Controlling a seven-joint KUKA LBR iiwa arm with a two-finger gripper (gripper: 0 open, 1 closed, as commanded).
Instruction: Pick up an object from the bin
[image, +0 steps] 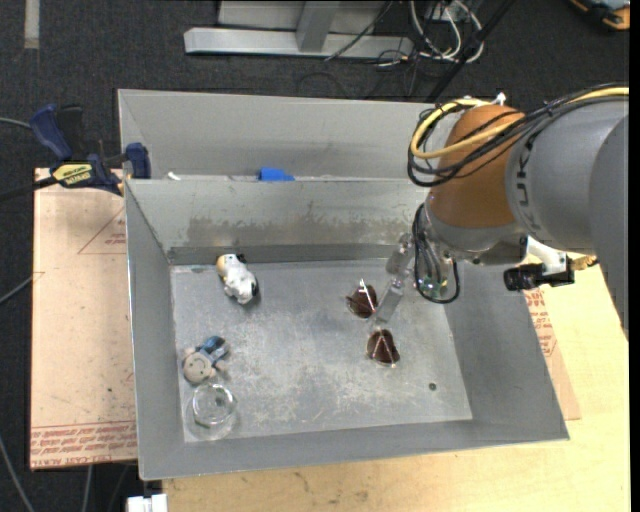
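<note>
Two dark red-brown wedges sit nearest the gripper (392, 292). The back wedge (362, 300) is just beside its tip, on the side toward the bin's left wall. The front wedge (382, 347) lies a little nearer the front edge.

Gripper width: can't tell, the wrist and its orange cover block the angle. Nothing visibly held.

The tip is down close to the floor of the bin (300, 215), right of centre and toward the back wall. My read: it's set low there to close on the back wedge, so I'd take that as the pick target. Both wedges lie clear of the walls, so access looks fine.

Everything else is well apart on the left side:
- white lump (237, 277) near the back-left corner
- blue-and-tan bit (205, 358) further forward
- clear round cup (212, 408) by the front-left corner

None of them crowds the approach.
</note>
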